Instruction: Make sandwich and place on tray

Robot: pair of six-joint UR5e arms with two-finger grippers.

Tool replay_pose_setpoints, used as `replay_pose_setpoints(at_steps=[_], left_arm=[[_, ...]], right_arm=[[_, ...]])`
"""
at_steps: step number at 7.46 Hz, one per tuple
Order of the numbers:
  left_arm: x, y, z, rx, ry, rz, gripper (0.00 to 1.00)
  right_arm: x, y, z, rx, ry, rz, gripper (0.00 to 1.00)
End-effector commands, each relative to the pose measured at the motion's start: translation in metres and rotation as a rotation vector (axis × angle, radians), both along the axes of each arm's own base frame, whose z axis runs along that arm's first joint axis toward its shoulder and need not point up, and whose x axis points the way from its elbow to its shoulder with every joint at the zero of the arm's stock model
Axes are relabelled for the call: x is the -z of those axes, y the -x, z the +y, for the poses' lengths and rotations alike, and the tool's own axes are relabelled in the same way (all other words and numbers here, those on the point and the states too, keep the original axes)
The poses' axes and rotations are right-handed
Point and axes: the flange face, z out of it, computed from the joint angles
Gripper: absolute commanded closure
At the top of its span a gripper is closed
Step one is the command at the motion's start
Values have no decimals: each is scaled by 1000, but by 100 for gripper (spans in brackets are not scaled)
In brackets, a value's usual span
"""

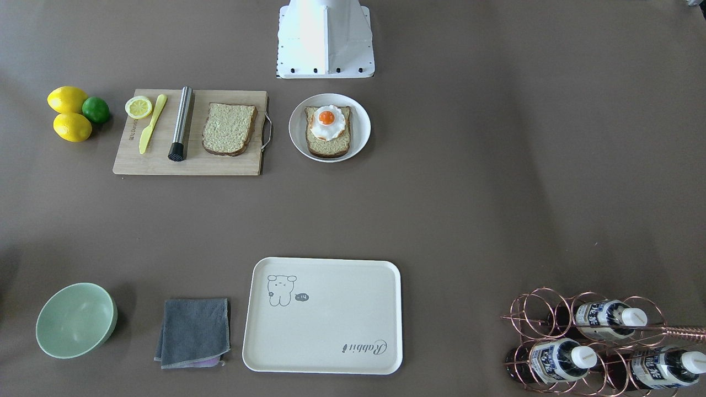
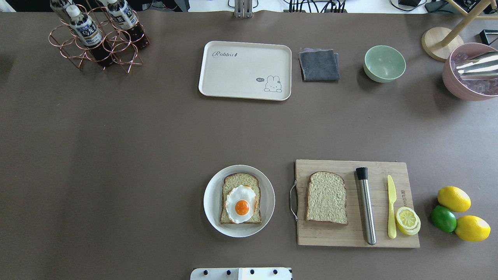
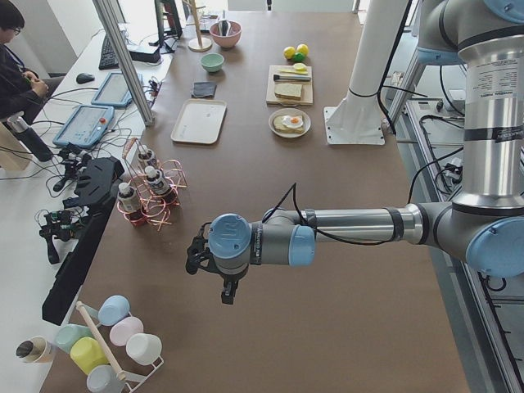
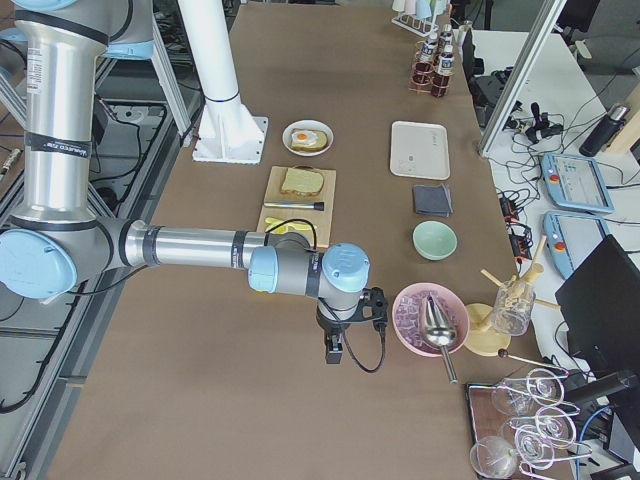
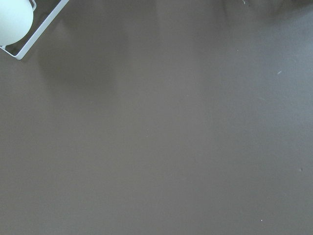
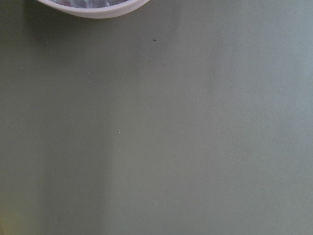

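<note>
Sandwich (image 2: 240, 196), not yet assembled: one slice carrying the fried egg (image 2: 242, 207) lies on the white plate (image 2: 212, 200) near the robot's base; the second slice (image 2: 327, 197) lies flat on the cutting board (image 2: 342, 233) just beside the plate, on the robot's right; the tray (image 2: 241, 74) stands across the table (image 2: 155, 136), well apart. Left gripper (image 3: 228, 288) and right gripper (image 4: 335, 352) hang over opposite table ends, far from the food; how wide either stands cannot be told from these side views. Likely faults: the domed egg could slide, or tilt the top slice, if that slice lands off-centre; a flat slice offers only its crust edge, so a pinch may slip; the steel rod (image 2: 365, 206) just beside the slice could be knocked and roll; the plate's shallow rim may slip in carrying. Room: only table surface lies between plate and tray; the grey cloth (image 2: 319, 65) sits just beside the tray's right edge, the bottle rack (image 2: 97, 39) well to its left.
</note>
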Motion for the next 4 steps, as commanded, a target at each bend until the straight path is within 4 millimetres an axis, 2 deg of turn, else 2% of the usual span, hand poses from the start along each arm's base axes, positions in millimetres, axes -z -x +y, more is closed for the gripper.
replay_pose_setpoints(at_steps=[1, 2, 3, 4], left_arm=[[27, 1, -4, -3, -77, 1, 2], [32, 1, -6, 1, -108, 1, 2], [34, 1, 1, 2, -131, 21, 2], [30, -5, 16, -8, -155, 136, 2]], right_arm=[[1, 0, -1, -3, 1, -2, 0], [5, 1, -3, -4, -6, -3, 0], [26, 1, -11, -10, -45, -2, 0], [37, 1, -12, -9, -67, -6, 0]])
